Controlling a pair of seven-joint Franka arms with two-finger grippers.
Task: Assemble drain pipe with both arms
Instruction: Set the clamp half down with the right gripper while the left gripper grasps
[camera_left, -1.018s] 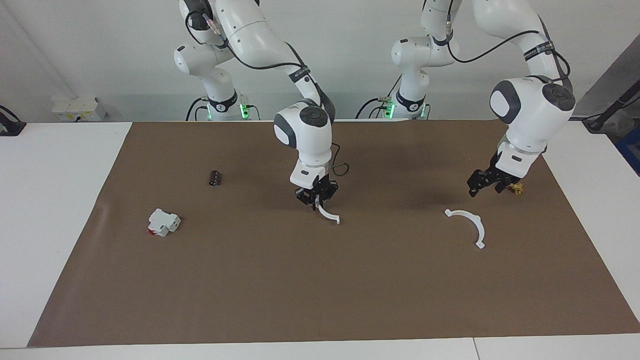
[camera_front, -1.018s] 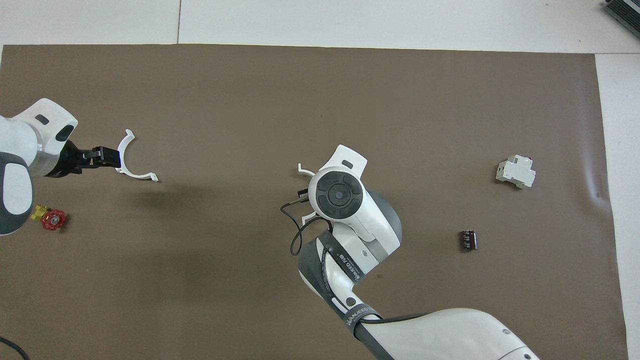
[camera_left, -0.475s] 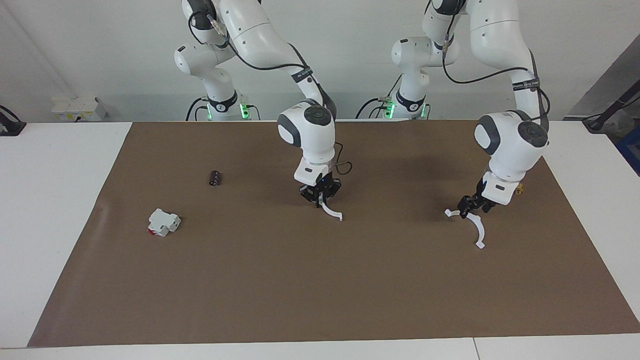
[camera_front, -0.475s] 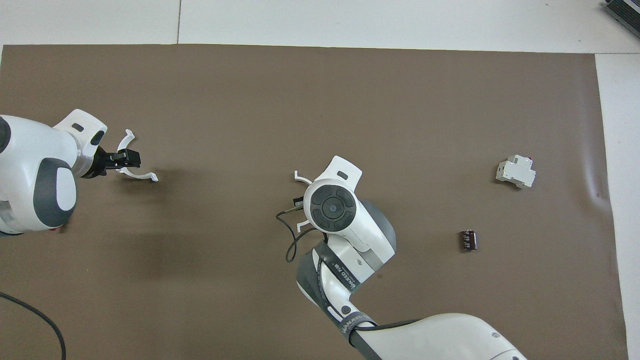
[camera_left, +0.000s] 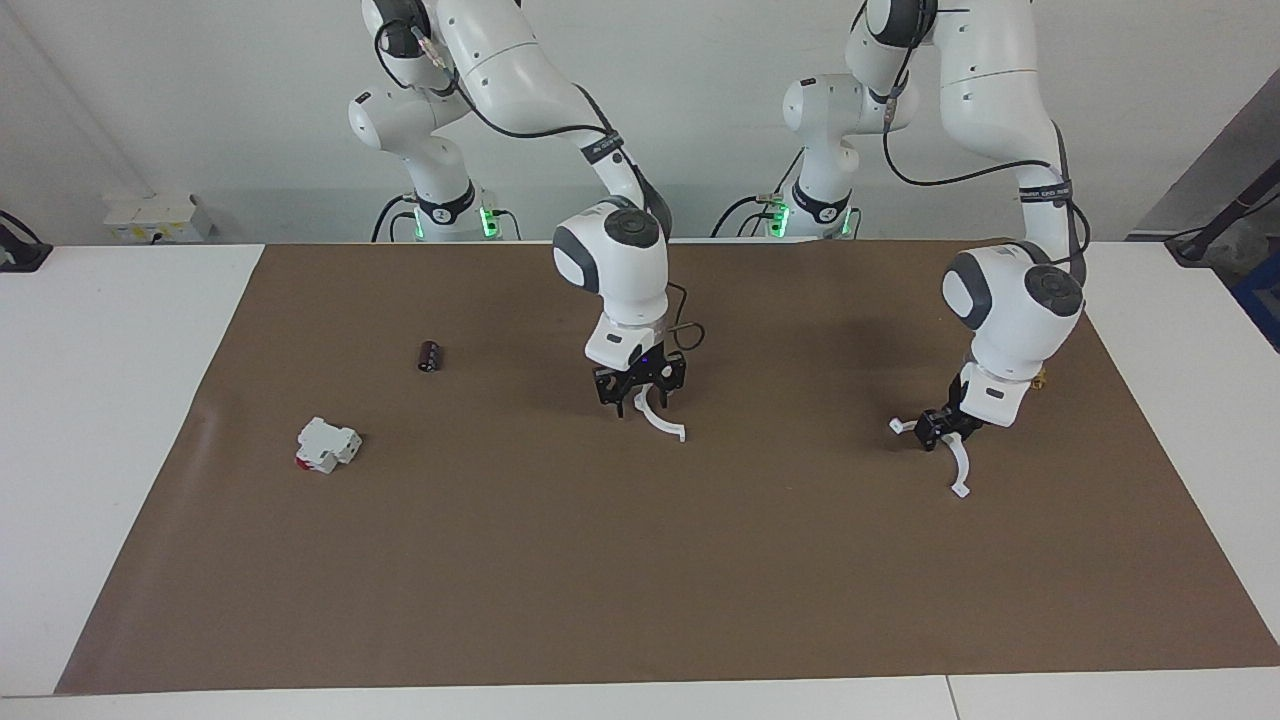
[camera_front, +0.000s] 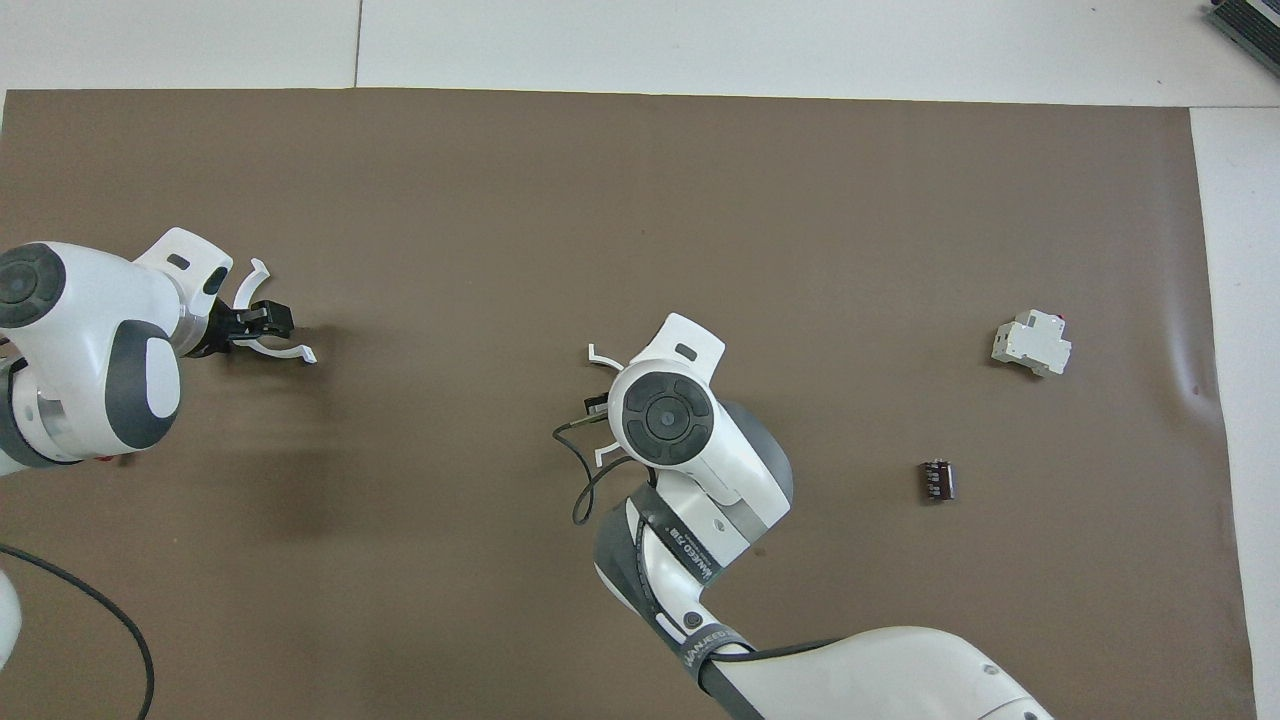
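Observation:
Two white half-rings of the drain pipe lie apart on the brown mat. One half-ring (camera_left: 668, 427) lies mid-table. My right gripper (camera_left: 640, 396) stands over the middle of its arc, fingers spread apart, open. In the overhead view the right wrist covers that gripper, and only the half-ring's end tabs (camera_front: 598, 352) show. The other half-ring (camera_left: 959, 466) lies toward the left arm's end of the table. My left gripper (camera_left: 940, 432) is down at the middle of its arc, also seen in the overhead view (camera_front: 266, 322), where that half-ring (camera_front: 288, 352) shows beside it.
A white blocky part with a red end (camera_left: 326, 445) and a small dark cylinder (camera_left: 430, 355) lie toward the right arm's end of the table. A small red-and-yellow valve (camera_left: 1040, 378) is mostly hidden by the left arm. The mat (camera_left: 640, 580) covers most of the table.
My left gripper has come down onto the middle of its half-ring. My right gripper has spread its fingers.

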